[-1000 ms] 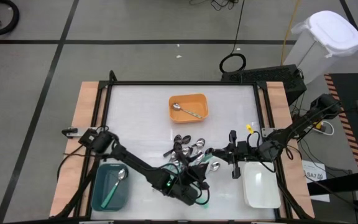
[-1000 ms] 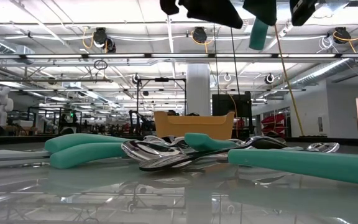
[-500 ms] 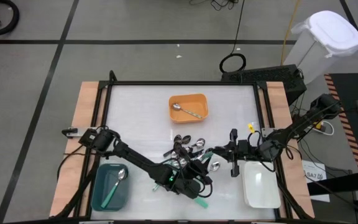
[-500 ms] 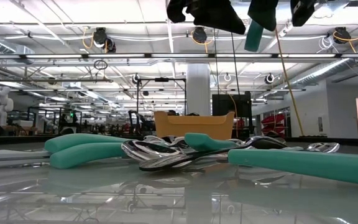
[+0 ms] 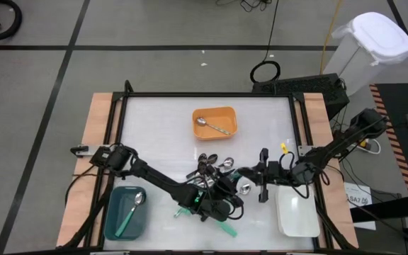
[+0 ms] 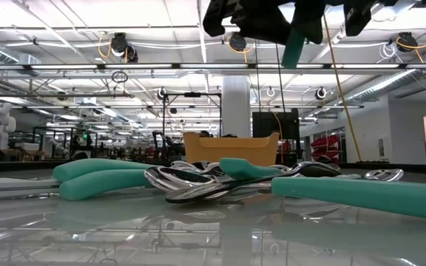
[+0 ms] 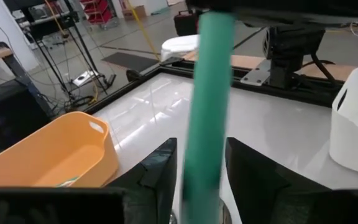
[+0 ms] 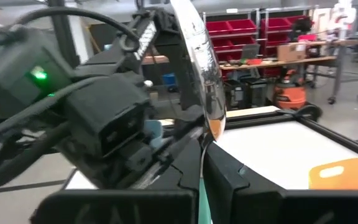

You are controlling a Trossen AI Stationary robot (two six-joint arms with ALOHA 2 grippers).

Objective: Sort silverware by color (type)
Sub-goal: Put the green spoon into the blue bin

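Observation:
A spoon with a silver bowl (image 8: 197, 62) and a teal handle (image 6: 294, 41) hangs high over the table, clear of it. My right gripper (image 8: 202, 149) is shut on it and reaches in from the table's right (image 5: 243, 177). My left gripper (image 7: 201, 144) comes from the near left (image 5: 222, 205), its fingers standing close on either side of the teal handle (image 7: 204, 93). A heap of silverware (image 5: 214, 170) lies on the table's middle, with teal handles and silver bowls in the low view (image 6: 220, 181). My right gripper pinches the spoon between its two fingers just below the bowl (image 8: 202, 140), coming in level from the table's right, across the spoon. The spoon stands nearly upright, bowl up, handle hanging down, lifted clear. My left gripper's fingers (image 7: 160, 180) flank the handle; whether they touch it I cannot tell.
At the far middle an orange tray (image 5: 225, 113) holds a silver spoon. A teal tray (image 5: 115, 219) with a teal-handled spoon is at the near left, a white tray (image 5: 297, 216) at the near right. One teal handle (image 5: 227, 230) lies near the front edge.
My left gripper has moved a little toward the table's far right, closer to the hanging handle, and has uncovered the teal handle near the front edge. The held spoon's handle has shifted slightly sideways and stays lifted.

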